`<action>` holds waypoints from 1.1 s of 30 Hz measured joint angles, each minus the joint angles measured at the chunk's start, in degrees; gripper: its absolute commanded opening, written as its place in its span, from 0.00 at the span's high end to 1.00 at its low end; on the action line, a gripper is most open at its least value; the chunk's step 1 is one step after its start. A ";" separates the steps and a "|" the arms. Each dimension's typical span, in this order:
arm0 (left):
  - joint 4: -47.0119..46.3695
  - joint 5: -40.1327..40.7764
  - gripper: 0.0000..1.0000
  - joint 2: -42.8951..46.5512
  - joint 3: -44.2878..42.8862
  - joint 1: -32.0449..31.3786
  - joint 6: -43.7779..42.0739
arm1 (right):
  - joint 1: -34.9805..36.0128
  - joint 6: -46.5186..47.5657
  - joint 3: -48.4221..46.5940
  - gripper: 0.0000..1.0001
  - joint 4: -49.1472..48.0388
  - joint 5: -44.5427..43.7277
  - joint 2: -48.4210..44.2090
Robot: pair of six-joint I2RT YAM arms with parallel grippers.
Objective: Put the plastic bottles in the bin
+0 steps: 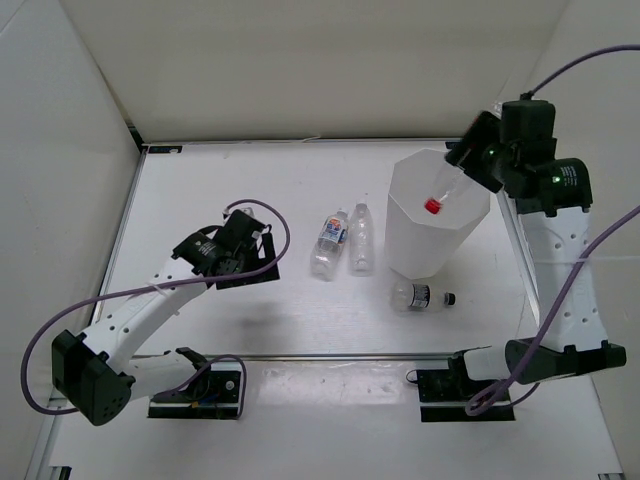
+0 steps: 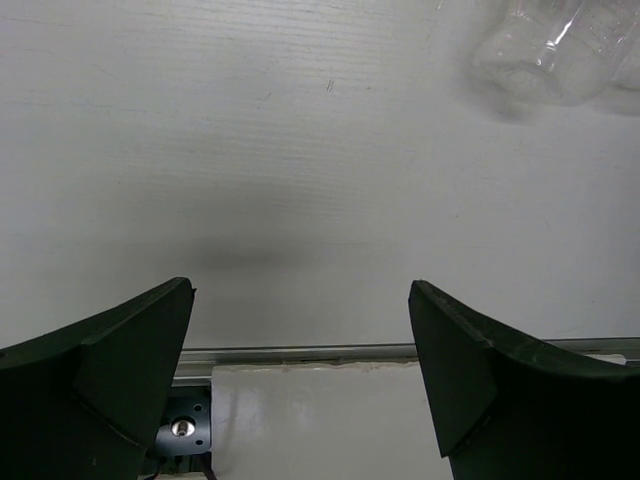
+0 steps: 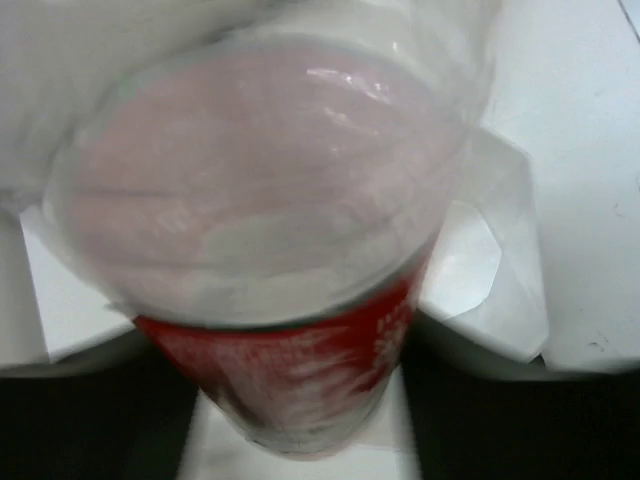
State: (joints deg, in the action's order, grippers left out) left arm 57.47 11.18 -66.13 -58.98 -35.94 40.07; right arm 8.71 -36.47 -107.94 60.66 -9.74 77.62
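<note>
1. Table (image 1: 200, 180): white surface bearing the bin and three loose bottles.
2. Bin (image 1: 425, 250): tall, white, with a faceted rim, narrowing toward the base. It stands upright with its mouth open upward.
3. Right gripper (image 1: 468, 160): positioned above the bin's far-right rim. Its jaws are opening around the red-capped bottle.
4. Left gripper (image 1: 250, 262): well to the left of the bin, low over the table. The left wrist view shows its fingers (image 2: 120, 360) spread wide apart with bare table between them.
5. Red-capped bottle (image 1: 440, 192): clear body with a red label. It hangs tilted, cap down, over the bin's mouth, and the red cap sits within the outline of the opening. The right wrist view shows its rounded clear base (image 3: 280, 200) facing the camera, blurred, with the white-printed red label beneath.
6. Nearly plain bottle (image 1: 361, 238): clear, lying on the table just left of the bin, apart from its wall.
7. Blue-white labelled bottle (image 1: 328, 243): clear, lying alongside the nearly plain bottle on the side farther from the bin. Contact between the two cannot be determined.
8. Black-capped bottle (image 1: 420, 297): clear, lying on its side just in front of the bin's base, cap pointing right.
</note>
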 measured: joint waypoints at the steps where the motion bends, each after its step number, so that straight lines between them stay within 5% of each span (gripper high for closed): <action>1: -0.04 0.07 0.00 0.00 -0.09 0.00 0.09 | 2.29 1.01 -0.59 0.00 -0.04 -1.62 0.00; 8: -5.70 1.53 0.00 0.70 0.39 -0.20 -1.16 | 7.45 5.53 -13.20 0.00 2.47 -8.44 2.14; 13: -16.81 3.15 0.00 0.55 1.49 -0.90 -4.46 | 7.45 5.46 -7.37 0.00 1.99 -7.61 -5.86; 26: -24.81 -0.57 0.00 -35.01 -19.96 -0.68 -14.73 | 7.45 9.29 -4.37 0.00 2.58 -5.16 -9.11; 33: -28.22 -9.60 0.00 -43.85 -25.83 0.13 -18.16 | 7.45 9.92 0.20 0.00 2.60 -1.40 -11.85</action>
State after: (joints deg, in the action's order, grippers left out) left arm 29.26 1.58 -109.97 -84.82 -35.81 21.91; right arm 16.16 -26.55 -107.74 63.26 -11.14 65.78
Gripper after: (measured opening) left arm 1.000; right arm 0.998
